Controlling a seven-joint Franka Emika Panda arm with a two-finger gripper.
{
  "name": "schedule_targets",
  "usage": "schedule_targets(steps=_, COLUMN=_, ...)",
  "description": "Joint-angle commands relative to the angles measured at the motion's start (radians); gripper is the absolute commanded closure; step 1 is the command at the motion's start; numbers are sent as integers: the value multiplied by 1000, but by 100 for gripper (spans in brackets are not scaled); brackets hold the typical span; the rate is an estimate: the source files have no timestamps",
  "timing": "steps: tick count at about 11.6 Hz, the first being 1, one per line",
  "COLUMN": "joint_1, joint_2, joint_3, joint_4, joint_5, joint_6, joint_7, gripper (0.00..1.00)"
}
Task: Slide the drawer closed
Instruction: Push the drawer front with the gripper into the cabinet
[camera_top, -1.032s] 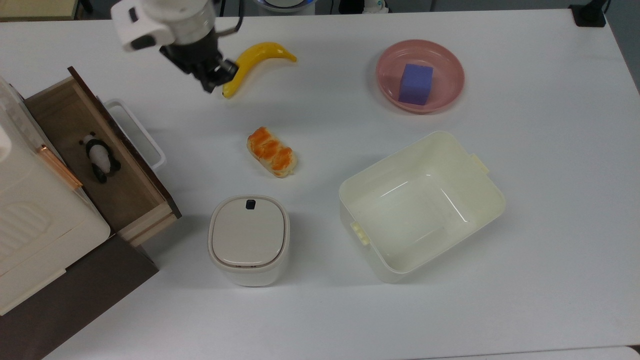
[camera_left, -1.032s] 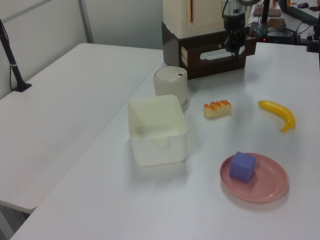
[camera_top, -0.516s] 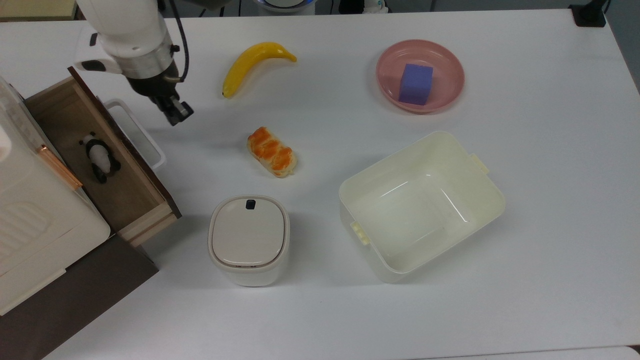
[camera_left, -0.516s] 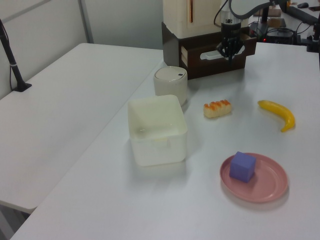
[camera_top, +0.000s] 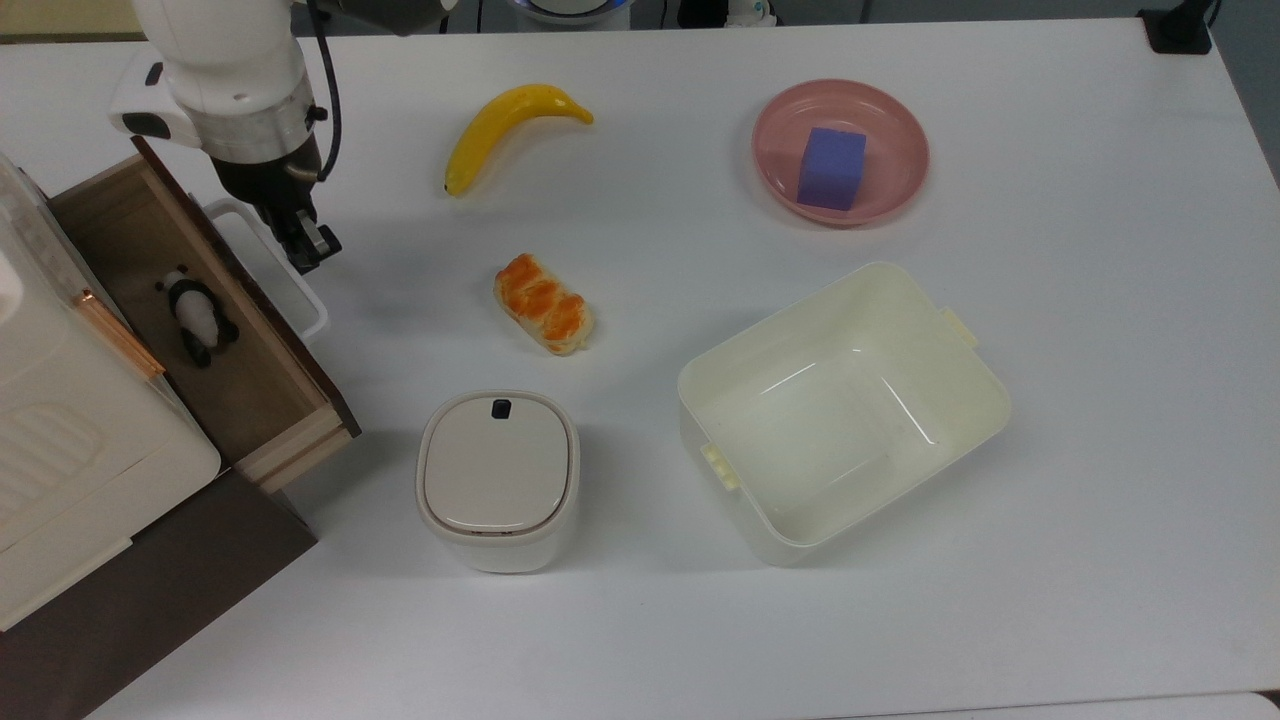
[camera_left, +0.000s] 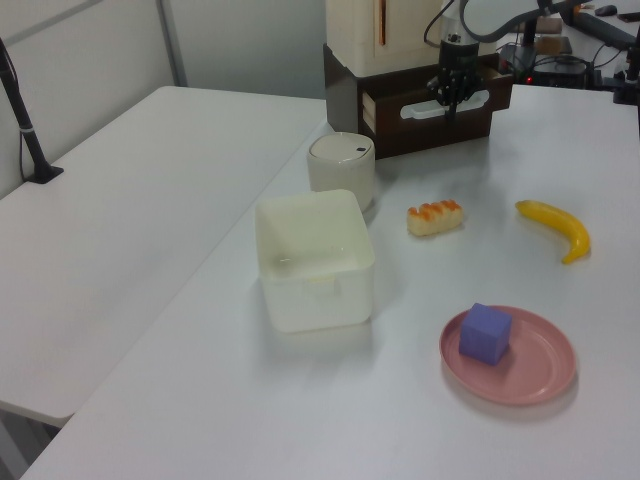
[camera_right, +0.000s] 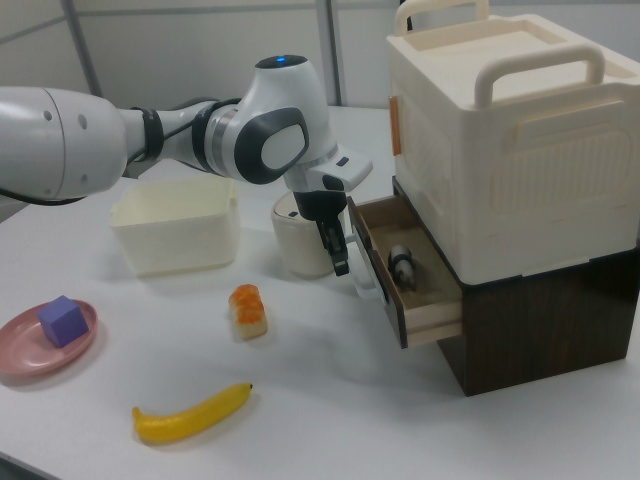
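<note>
Right now the gripper (camera_top: 312, 252) hangs just at the white loop handle (camera_top: 285, 270) of the drawer (camera_top: 200, 330), fingers looking pressed narrow together, nothing held. The drawer sits pulled out on the top view's left, directly beside and below the tool. The right view shows the drawer's open side and a panda toy (camera_right: 401, 266) inside; the left view shows just its dark front behind the gripper (camera_left: 447, 98). Bare table (camera_top: 1100, 350) lies on the gripper's far side, toward the bread (camera_top: 544, 303) and banana (camera_top: 505, 128); the lidded bin (camera_top: 497, 478) stands off the drawer's corner.
</note>
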Motion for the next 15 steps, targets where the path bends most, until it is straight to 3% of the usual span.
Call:
schedule_targets(steps=1, joint_1=-6, joint_2=26, joint_3=-2, joint_4=-4, joint_5=-73, joint_6=73, joint_7=33, gripper=100)
schedule_targets(steps=7, joint_1=-52, joint_2=63, joint_3=-4, joint_4=13, joint_5=-148, joint_6=234, joint_7=30, gripper=100)
schedule_targets(steps=15, joint_1=-58, joint_2=97, joint_3=-7, joint_4=19, joint_5=-222, joint_6=314, joint_7=34, gripper=100)
